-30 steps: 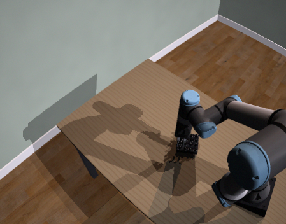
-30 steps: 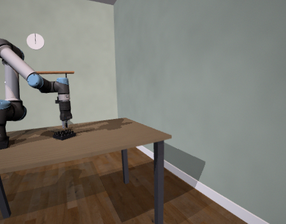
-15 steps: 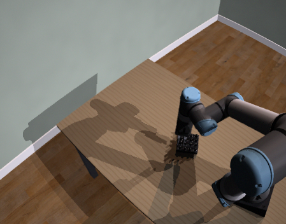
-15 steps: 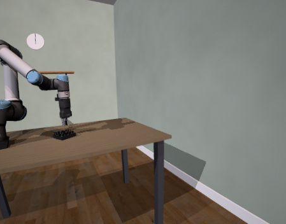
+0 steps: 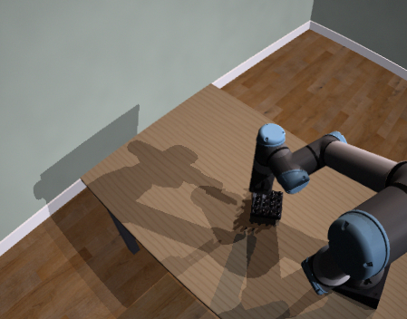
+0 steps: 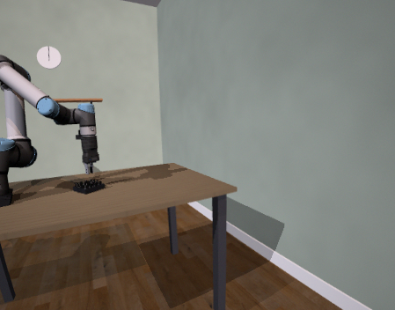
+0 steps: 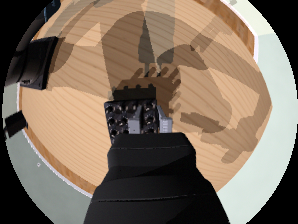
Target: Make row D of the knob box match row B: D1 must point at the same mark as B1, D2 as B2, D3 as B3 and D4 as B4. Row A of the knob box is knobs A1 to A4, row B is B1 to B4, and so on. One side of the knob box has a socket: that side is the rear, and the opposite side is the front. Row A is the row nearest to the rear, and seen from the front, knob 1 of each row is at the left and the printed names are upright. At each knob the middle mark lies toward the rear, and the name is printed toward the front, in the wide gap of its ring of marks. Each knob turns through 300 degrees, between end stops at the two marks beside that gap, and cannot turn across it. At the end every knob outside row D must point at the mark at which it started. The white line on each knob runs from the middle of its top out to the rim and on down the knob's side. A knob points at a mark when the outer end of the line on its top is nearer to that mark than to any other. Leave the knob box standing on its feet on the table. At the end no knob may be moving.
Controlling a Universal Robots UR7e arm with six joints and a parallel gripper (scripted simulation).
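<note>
The black knob box (image 5: 266, 220) (image 6: 85, 190) (image 7: 116, 114) stands flat on the table, its rows of dark knobs facing up. My gripper (image 6: 89, 173) (image 7: 149, 112) is partly open and empty. In the exterior view its fingertips are a little above the knobs, with a gap between. In the wrist view the two grey fingers appear on either side of the box's right-hand line of knobs, and the gripper body hides the box's lower part. In the top view the fingers are hidden. The white lines, marks and printed names are too small to see, and I cannot tell which row is which.
The wooden table (image 5: 172, 131) (image 6: 167, 194) (image 7: 65, 135) carries the box and the arm's base (image 5: 367, 290) (image 6: 1, 199). The arm reaches over the table to the box. Dark shadows of the arm and knobs fall on the wood around the box. A wall stands behind one table edge.
</note>
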